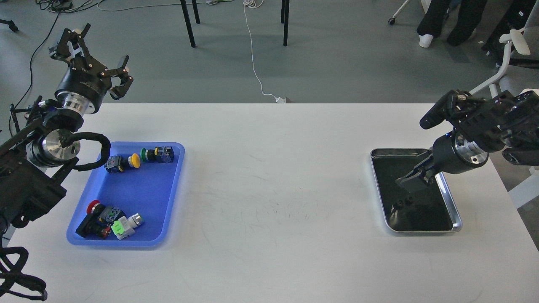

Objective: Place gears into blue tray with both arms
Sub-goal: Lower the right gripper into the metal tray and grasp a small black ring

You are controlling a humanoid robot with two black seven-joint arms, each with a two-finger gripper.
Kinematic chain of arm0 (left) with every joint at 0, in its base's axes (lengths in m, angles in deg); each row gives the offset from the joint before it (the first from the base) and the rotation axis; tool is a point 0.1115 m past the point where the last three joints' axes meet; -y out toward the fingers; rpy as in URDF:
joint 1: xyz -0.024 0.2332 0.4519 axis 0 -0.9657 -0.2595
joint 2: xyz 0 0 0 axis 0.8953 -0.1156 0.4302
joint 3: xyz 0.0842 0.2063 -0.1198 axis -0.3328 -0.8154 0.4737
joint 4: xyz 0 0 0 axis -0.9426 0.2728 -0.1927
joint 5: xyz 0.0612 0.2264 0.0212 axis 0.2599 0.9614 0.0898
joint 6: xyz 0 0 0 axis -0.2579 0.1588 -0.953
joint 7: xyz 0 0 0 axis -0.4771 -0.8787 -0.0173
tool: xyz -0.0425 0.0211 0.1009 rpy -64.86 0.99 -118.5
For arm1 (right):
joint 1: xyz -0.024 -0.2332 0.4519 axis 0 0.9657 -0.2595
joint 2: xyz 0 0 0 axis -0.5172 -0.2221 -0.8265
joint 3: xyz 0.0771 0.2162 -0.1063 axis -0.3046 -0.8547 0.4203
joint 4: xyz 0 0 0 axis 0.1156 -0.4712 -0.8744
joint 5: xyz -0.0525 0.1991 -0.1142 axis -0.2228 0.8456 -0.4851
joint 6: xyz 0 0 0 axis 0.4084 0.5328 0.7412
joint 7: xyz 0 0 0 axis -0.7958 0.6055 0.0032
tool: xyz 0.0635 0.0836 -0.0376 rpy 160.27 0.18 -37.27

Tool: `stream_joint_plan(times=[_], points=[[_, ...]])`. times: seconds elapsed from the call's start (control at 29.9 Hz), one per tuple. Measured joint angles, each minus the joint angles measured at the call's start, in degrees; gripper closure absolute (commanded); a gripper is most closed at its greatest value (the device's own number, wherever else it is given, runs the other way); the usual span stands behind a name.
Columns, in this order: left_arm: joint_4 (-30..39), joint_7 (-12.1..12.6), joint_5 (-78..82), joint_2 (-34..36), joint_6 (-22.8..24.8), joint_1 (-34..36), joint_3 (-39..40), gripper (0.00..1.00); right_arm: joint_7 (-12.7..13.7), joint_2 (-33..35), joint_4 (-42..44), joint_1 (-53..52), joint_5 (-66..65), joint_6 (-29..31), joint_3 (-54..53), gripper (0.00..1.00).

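While both gears [403,203] lie side by side on the dark floor of the steel tray [457,219] at the right of the tabletop [273,189], nothing of the task looks done; the blue tray [139,193] at the left holds only push-button switches [139,158], one pair near its far edge and a cluster [107,221] at its near corner; no gear shows in it. By my judgement the job is at its opening step, the reach for the first gear; picking up, carrying across and setting down are all left, for both pieces.

The right hand [410,180] hangs inside the steel tray's outline, pointed down and leftward, its tip still well above the gears; it is seen dark and end-on, so whether its fingers are spread or together I cannot tell; it appears to hold nothing, and it does not touch the tray floor.

The left hand [90,50] is raised beyond the far left corner of the tabletop, well apart from the blue tray; its claws are spread wide and empty.
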Motion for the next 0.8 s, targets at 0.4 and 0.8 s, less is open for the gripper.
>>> stream_joint_plan(times=[0.4, 0.8], points=[[0.0, 0.0, 0.0, 0.1, 0.1, -0.9, -0.1, 0.02, 0.0, -0.4, 4.8, 8.1, 0.2, -3.3, 1.5, 0.36], [-0.3, 0.0, 0.2, 0.3, 0.1, -1.5, -0.2, 0.02, 0.0, -1.9, 5.5, 12.7, 0.3, -6.1, -1.9, 0.45]])
